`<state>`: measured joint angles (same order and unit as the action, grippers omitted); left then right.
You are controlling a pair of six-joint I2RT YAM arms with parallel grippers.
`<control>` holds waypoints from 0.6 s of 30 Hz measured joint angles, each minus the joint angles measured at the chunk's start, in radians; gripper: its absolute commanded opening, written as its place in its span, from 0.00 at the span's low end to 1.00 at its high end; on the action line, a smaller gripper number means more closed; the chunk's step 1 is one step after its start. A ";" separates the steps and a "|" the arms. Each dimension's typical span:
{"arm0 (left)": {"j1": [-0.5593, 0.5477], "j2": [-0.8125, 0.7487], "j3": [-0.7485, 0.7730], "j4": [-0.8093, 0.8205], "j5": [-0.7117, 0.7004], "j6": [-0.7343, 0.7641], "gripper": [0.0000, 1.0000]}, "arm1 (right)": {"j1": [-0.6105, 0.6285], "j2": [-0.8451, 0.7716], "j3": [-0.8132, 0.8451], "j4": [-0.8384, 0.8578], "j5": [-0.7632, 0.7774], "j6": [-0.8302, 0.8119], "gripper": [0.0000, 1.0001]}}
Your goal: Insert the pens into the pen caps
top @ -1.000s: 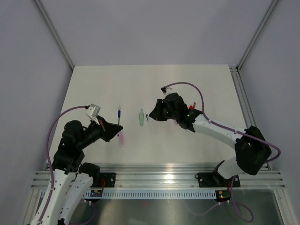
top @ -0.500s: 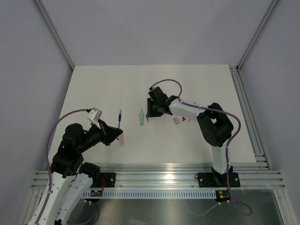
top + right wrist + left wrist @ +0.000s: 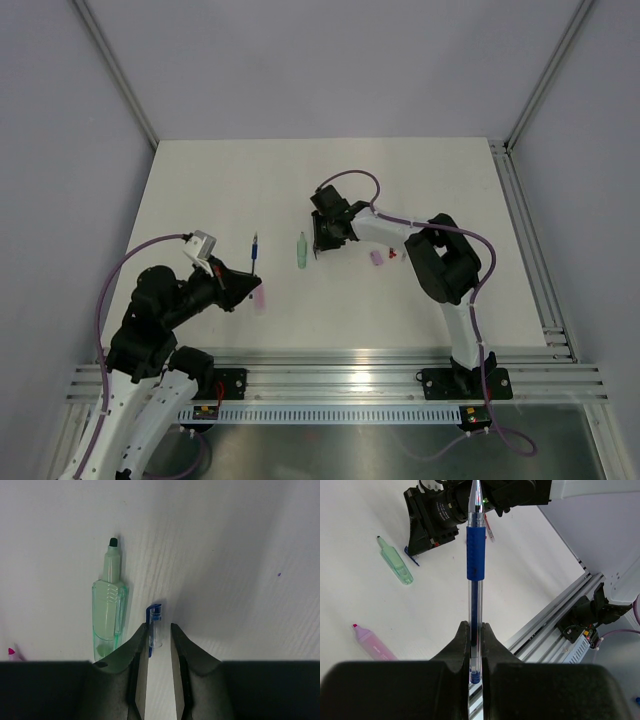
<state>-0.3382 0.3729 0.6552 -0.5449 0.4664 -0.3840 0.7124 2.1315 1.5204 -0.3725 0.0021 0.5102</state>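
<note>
My left gripper (image 3: 474, 626) is shut on the lower end of a blue pen (image 3: 474, 555), which points up and away, tip towards the right arm. In the top view this gripper (image 3: 240, 283) is left of centre and the pen (image 3: 254, 247) sticks out beyond it. My right gripper (image 3: 158, 630) is low over the table, jaws open. A small clear-and-blue pen cap (image 3: 155, 629) lies between its fingertips, against the left finger with a gap to the right one. In the top view the right gripper (image 3: 316, 249) is at mid-table.
A green highlighter (image 3: 301, 250) lies just left of the right gripper, also in the right wrist view (image 3: 107, 615). A pink highlighter (image 3: 259, 297) lies by the left gripper. A pale pink cap (image 3: 376, 257) and a red pen (image 3: 393, 254) lie under the right arm.
The right arm has folded in and its gripper has come down beside the green highlighter, around the blue cap. The left gripper with the blue pen has drawn back slightly.
</note>
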 measured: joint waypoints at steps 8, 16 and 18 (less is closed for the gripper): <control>0.000 -0.005 0.000 0.000 -0.003 0.000 0.00 | 0.000 0.011 0.013 0.005 -0.001 0.003 0.28; 0.000 -0.014 0.000 0.001 -0.007 0.000 0.00 | 0.000 0.012 0.013 0.005 -0.001 0.017 0.11; 0.000 -0.013 0.000 0.000 -0.008 0.000 0.00 | 0.000 0.012 0.013 0.011 -0.002 0.025 0.08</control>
<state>-0.3382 0.3595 0.6552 -0.5446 0.4580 -0.3843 0.7124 2.1437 1.5333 -0.3614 0.0006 0.5350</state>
